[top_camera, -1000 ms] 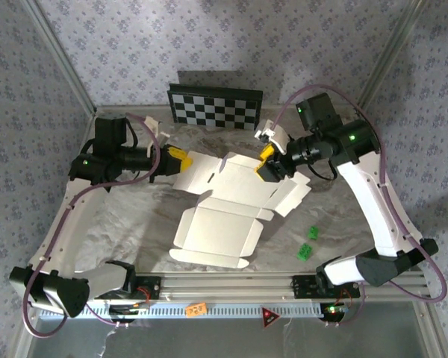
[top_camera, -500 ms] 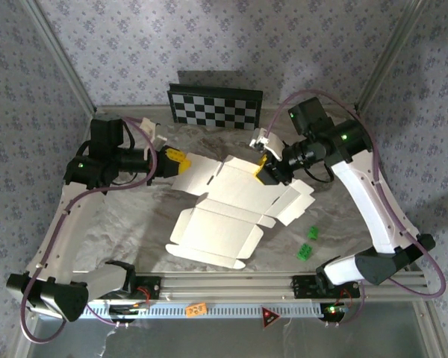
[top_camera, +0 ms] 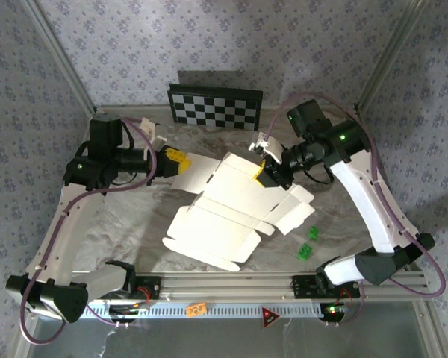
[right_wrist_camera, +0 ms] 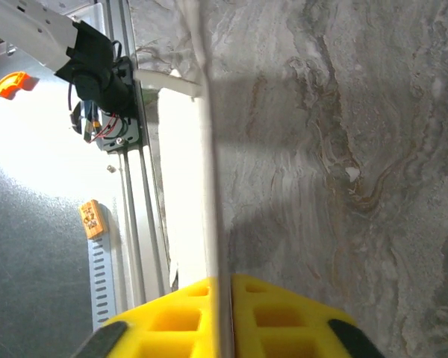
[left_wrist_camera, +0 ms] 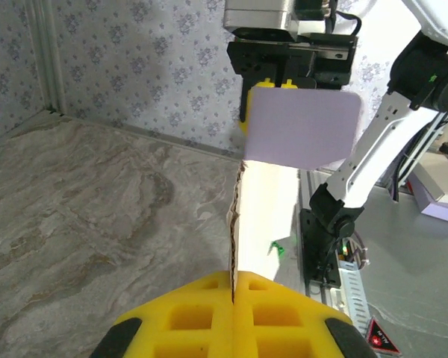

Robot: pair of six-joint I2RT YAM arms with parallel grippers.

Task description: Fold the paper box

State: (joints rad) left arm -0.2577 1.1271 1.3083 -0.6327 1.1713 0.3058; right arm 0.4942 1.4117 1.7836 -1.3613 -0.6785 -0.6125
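The paper box (top_camera: 231,205) is an unfolded cream-white cardboard cut-out with flaps, spread across the middle of the marbled table. My left gripper (top_camera: 176,162) is shut on the box's far-left flap; in the left wrist view the yellow pads (left_wrist_camera: 187,313) pinch the sheet (left_wrist_camera: 265,224) edge-on, with a lavender flap (left_wrist_camera: 302,128) at its far end. My right gripper (top_camera: 263,173) is shut on the box's back edge; in the right wrist view its yellow pads (right_wrist_camera: 284,313) clamp the thin sheet (right_wrist_camera: 211,186) edge-on above the table.
A black-and-white checkerboard panel (top_camera: 215,106) stands at the back wall. Two small green pieces (top_camera: 308,243) lie on the table at the front right. Metal frame rails (top_camera: 231,286) border the near edge, with the arm bases at both front corners.
The right gripper has closed onto the box's back edge. The box has shifted and tilted slightly, its near corner swinging left toward the front.
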